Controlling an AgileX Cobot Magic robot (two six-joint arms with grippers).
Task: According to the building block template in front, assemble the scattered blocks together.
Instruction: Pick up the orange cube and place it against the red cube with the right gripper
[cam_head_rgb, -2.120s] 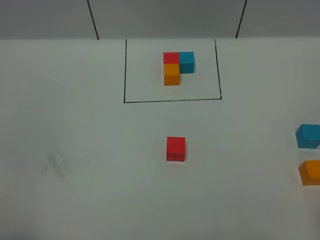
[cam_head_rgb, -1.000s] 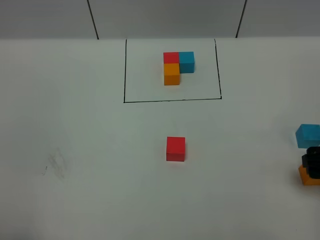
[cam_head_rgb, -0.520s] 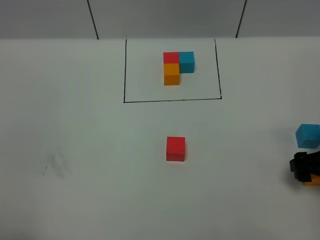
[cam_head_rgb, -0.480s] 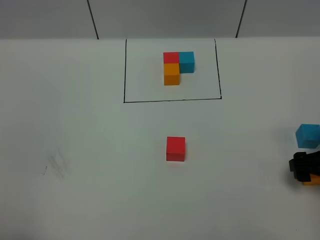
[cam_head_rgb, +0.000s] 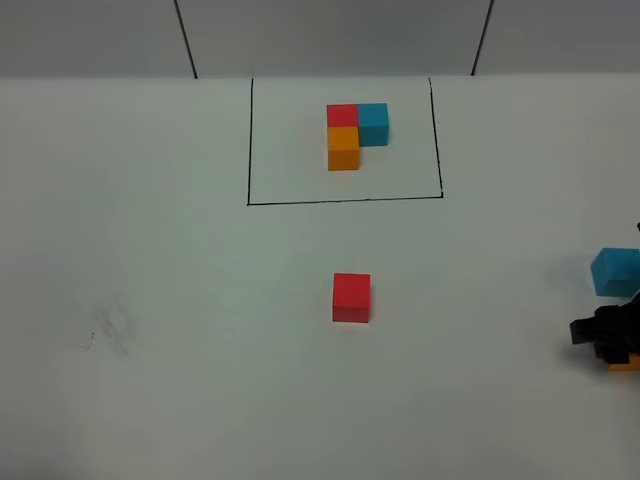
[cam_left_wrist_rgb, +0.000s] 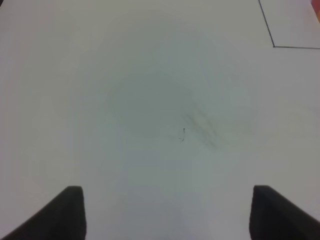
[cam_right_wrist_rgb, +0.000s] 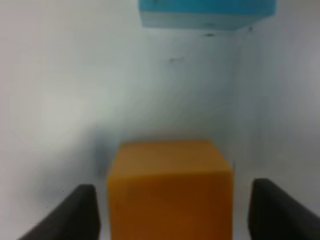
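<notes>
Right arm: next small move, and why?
Probably close the right gripper on the orange cube. In the wrist view the cube sits centred between the fingers with a slim gap on each side, so nothing grips it yet. The blue cube lies apart, beyond it, clear of the jaws.

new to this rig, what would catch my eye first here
The framed template of red, blue and orange cubes at the far middle of the table stands out, then the lone red cube nearer the centre. At the right edge, the right gripper straddles the orange cube, the light blue cube just beyond it.
</notes>
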